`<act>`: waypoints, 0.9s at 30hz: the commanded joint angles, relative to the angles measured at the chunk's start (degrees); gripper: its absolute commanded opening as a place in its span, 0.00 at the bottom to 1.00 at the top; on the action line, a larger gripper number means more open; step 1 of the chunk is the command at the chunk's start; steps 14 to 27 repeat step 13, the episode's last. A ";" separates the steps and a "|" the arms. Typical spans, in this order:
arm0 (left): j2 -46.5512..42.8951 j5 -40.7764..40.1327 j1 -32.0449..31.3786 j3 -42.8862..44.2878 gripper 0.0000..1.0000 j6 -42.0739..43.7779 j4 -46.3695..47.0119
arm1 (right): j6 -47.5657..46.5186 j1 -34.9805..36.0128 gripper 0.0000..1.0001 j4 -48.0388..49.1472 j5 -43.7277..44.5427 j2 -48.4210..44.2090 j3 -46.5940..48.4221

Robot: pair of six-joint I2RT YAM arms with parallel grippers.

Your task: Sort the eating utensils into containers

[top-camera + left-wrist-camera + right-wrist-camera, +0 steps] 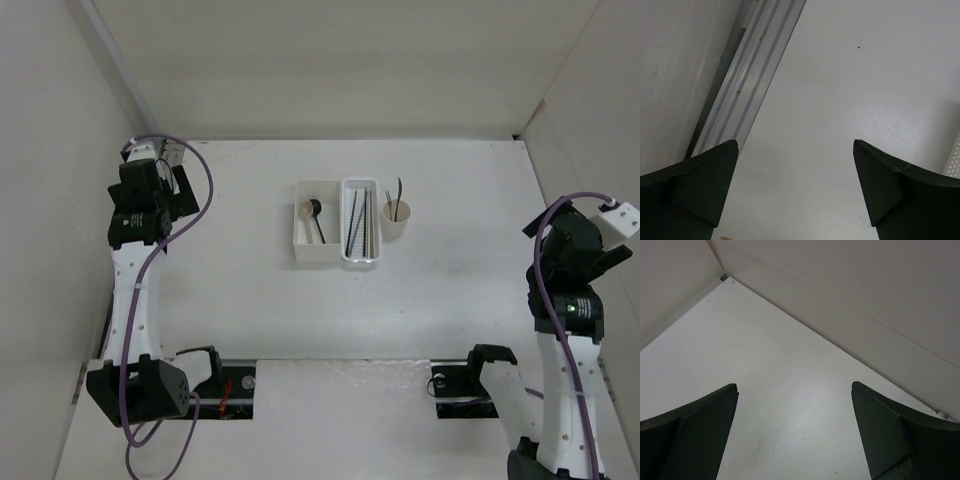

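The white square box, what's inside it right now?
Two spoons lie in the white square box: a pale wooden spoon and a black spoon. They lie close together, and anything beneath them cannot be seen.

No text, label or number is readable; a red speck (226, 384) on the left arm base (203, 362) is perhaps a mark.
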 commanded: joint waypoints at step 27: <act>-2.87 0.42 0.15 2.24 1.00 -0.75 -0.57 | 1.45 1.07 1.00 -0.24 -3.54 -3.46 1.11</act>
